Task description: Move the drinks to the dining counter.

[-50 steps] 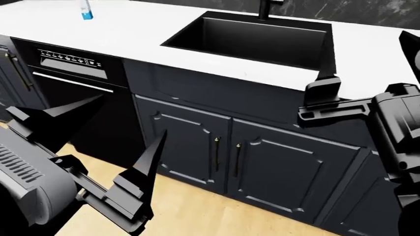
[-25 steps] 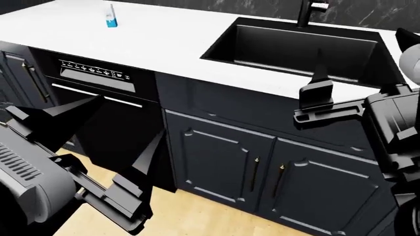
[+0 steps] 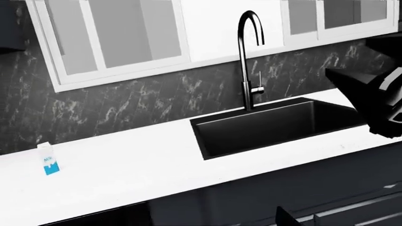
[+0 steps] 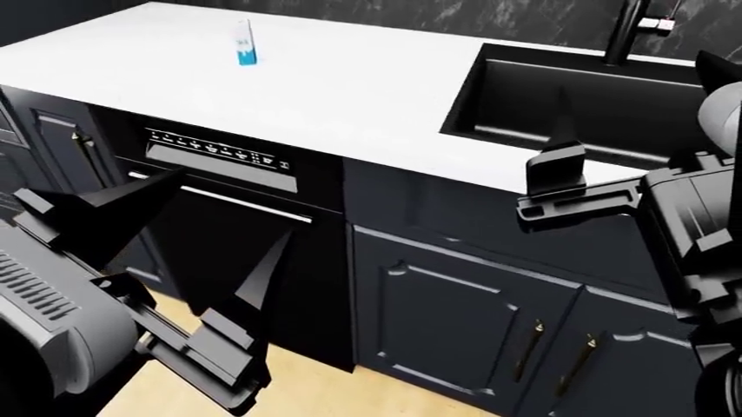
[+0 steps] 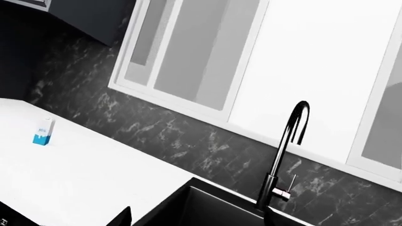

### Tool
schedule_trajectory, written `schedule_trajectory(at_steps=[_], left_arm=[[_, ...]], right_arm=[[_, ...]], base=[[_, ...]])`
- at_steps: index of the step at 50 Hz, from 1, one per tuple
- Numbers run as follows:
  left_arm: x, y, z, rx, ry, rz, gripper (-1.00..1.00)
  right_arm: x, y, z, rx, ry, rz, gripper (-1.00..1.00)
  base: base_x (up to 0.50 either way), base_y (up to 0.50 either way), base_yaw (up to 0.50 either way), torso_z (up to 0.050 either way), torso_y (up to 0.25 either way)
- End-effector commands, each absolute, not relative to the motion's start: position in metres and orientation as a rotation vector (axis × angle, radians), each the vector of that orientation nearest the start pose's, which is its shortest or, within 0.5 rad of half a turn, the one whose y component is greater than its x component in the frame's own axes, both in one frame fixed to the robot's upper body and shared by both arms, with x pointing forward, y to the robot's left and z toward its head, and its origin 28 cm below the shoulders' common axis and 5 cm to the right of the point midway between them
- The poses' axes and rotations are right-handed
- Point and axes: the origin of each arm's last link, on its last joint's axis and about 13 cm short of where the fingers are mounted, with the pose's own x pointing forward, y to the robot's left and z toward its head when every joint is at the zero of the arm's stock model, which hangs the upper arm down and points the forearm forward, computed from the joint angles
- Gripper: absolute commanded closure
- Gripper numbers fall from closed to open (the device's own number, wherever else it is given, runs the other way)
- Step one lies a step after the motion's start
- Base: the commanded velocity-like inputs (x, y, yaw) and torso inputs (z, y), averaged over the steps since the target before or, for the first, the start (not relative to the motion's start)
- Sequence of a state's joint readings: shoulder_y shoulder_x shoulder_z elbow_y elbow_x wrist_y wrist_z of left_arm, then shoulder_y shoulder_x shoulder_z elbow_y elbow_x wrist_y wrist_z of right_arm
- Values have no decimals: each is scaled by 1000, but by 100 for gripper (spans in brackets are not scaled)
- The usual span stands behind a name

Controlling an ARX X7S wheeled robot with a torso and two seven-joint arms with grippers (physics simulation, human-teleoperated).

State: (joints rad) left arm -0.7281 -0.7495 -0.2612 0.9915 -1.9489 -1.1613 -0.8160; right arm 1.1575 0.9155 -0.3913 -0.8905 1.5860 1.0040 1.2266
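One milk carton [image 4: 242,43] stood upright on the white worktop [image 4: 347,87], well left of the black sink [image 4: 579,104]. Both grippers, left [image 4: 174,252] and right [image 4: 568,174], hung spread apart and empty before the dark cabinets [image 4: 464,321].

The milk carton [image 4: 242,43] stands upright on the white worktop [image 4: 347,87], toward its back near the dark marbled wall and well apart from the black sink [image 4: 579,113]. It is small, white above and blue below (lettering too small to read).
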Motion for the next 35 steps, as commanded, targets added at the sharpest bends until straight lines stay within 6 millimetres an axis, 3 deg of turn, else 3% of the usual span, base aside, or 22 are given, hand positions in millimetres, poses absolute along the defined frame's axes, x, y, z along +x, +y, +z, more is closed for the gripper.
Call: schedule_trajectory(at_steps=[1, 35], left_arm=[[134, 240, 263, 137, -166, -511, -100], [133, 241, 262, 136, -165, -510, -100]], right_arm=[[172, -122, 290, -342, -309, -41, -100], [172, -123, 289, -334, -304, -39, -100]], base=[[178, 577, 0, 0, 0], [239, 550, 0, 0, 2]])
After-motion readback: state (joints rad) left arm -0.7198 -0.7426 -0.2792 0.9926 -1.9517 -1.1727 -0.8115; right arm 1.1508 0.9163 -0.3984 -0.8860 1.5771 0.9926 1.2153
